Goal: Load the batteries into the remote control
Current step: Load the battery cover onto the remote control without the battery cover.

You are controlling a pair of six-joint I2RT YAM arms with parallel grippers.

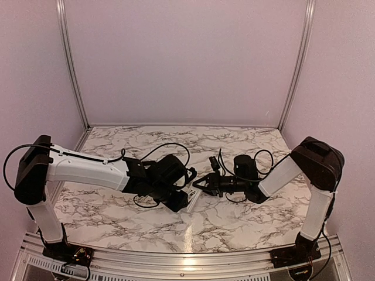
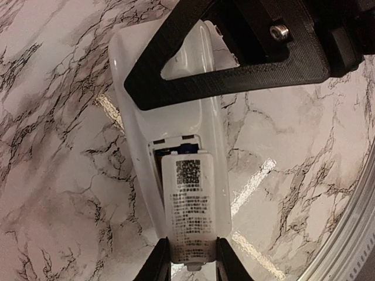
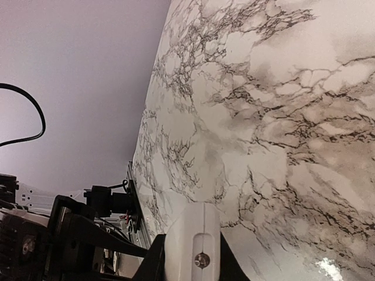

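**Desk:** Where is the remote control, and who has it?

**Photographer:** The remote control (image 2: 176,126) hangs between the two arms over the middle of the marbled surface (image 2: 58,175), back side toward the left wrist camera. The left pincer (image 2: 193,260) is closed to a narrow gap on the battery cover, a finger pressed against each long edge. The right pincer (image 3: 192,260) is clamped tight on one end of the remote, and one of its black fingers lies across the remote's back in the left wrist view. The remote is lifted clear of the surface.

**Desk:** And the batteries?

**Photographer:** No battery shows loose on the surface in any view. The labelled battery cover (image 2: 190,205) is held over the slot, so nothing under it can be seen. A thin gap (image 2: 183,147) is open at the cover's inner edge, with a speck of blue in it.

**Desk:** So how far along is it?

**Photographer:** Late, by the look of it. With the cover off in the left pincer and no cells lying about, the loading appears done. What seems to remain is fitting the cover and putting the remote down. That is a reading of the scene, since the batteries themselves are hidden.
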